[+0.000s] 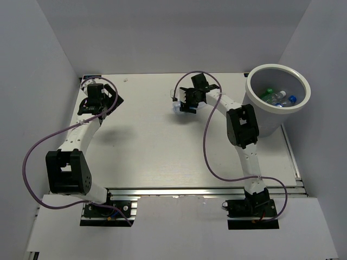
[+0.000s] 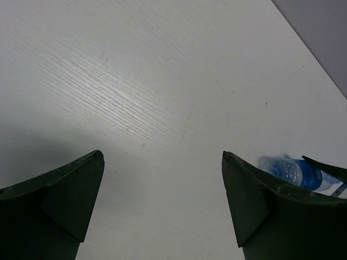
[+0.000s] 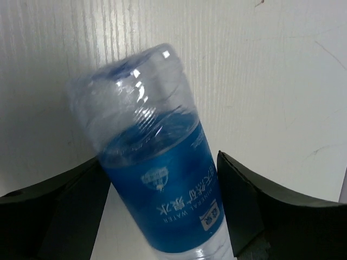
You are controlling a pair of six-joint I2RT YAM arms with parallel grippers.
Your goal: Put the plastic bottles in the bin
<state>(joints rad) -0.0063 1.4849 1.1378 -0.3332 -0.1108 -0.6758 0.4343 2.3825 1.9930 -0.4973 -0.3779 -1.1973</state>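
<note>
My right gripper [image 1: 183, 104] is closing around a clear plastic bottle with a blue label [image 3: 162, 189], at the table's middle back; the bottle shows pale at the fingers in the top view [image 1: 177, 107]. It fills the space between the fingers in the right wrist view, gripper [image 3: 161, 160]. The same bottle shows past the right finger in the left wrist view [image 2: 295, 172]. The bin [image 1: 303, 105] stands at the back right and holds a green bottle [image 1: 267, 96] and clear blue-capped ones [image 1: 284, 100]. My left gripper [image 1: 103, 104] is open and empty at the back left [image 2: 162, 154].
White walls close in the table on the left, back and right. The bin stands close to the right arm's elbow [image 1: 242, 125]. Purple cables loop beside both arms. An aluminium rail [image 1: 200, 190] runs along the near edge.
</note>
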